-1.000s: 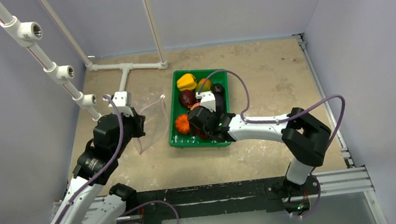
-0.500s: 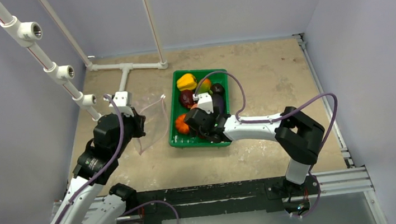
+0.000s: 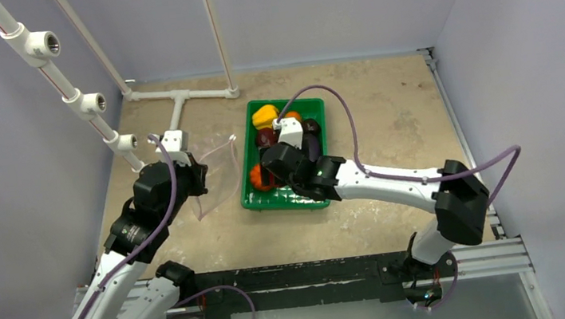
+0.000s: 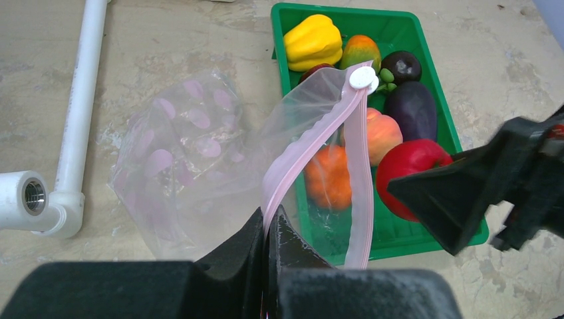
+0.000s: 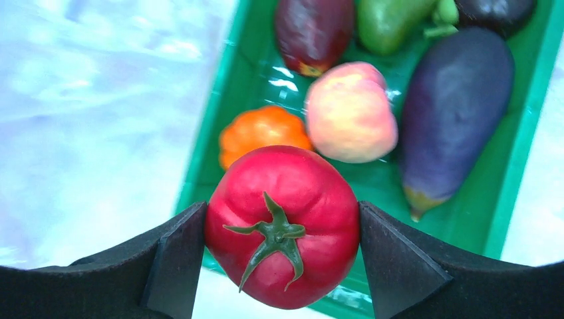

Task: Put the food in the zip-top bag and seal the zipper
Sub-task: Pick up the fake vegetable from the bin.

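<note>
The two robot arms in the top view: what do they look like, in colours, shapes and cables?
The left arm and the right arm have smooth white link shells with bulky black joints. A thin purple cable loops loosely along each arm. Each wrist carries a small white boxy camera mount. The fingers are matte black and wedge-shaped.

L arm: elbow bent, wrist up, just left of green tray (image 3: 284,201). L end effector (image 4: 269,229): jaws fully closed, pinching zipper (image 4: 312,136). R arm: stretched low, forearm over tray's near-right corner. R end effector (image 5: 282,229): above tray's near-left part, jaws wide, pads (image 5: 179,259) pressed on both sides of red tomato (image 5: 282,212).
</note>
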